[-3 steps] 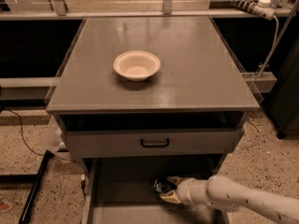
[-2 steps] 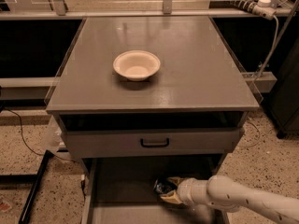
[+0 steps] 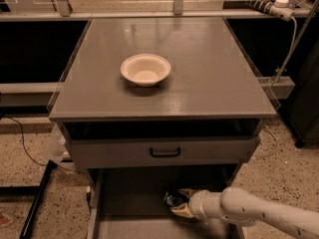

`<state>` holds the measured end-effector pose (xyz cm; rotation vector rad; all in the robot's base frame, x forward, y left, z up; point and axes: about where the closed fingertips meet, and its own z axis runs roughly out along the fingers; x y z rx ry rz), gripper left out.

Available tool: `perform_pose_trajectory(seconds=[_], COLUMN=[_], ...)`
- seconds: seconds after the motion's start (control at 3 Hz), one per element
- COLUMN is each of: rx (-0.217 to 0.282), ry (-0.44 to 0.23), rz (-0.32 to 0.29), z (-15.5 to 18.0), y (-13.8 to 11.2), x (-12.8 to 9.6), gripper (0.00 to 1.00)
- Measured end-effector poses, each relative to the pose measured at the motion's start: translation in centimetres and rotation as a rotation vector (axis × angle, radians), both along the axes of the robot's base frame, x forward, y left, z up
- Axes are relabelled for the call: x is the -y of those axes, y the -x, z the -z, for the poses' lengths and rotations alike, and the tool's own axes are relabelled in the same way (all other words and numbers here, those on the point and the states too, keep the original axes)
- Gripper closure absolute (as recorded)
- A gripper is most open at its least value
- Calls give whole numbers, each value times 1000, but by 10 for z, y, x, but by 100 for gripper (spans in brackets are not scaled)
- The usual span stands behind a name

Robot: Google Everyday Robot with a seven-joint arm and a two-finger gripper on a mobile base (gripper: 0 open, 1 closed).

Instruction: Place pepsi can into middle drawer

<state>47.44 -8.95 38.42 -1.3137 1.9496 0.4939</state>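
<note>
The middle drawer (image 3: 129, 203) is pulled out below the cabinet, wide and grey with a flat floor. My gripper (image 3: 178, 204) reaches in from the lower right on a white arm and sits low inside the drawer, right of its middle. The pepsi can (image 3: 173, 199), dark blue with pale markings, is at the gripper's tip, partly hidden by the yellowish fingers. The can is at or just above the drawer floor.
A cream round bowl (image 3: 145, 69) stands on the grey cabinet top (image 3: 209, 83). A grey drawer front with a black handle (image 3: 165, 153) is above the open drawer. A white cable and power strip (image 3: 259, 3) are at the back right. Speckled floor lies on both sides.
</note>
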Motion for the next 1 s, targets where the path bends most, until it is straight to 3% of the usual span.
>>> perform_pose_trajectory(seconds=[0.33, 0.67, 1.0], rx=[0, 0, 0], ry=[0, 0, 0], rz=[0, 0, 0], z=[0, 0, 0], y=[0, 0, 0], x=[0, 0, 0], gripper=[12, 0, 0])
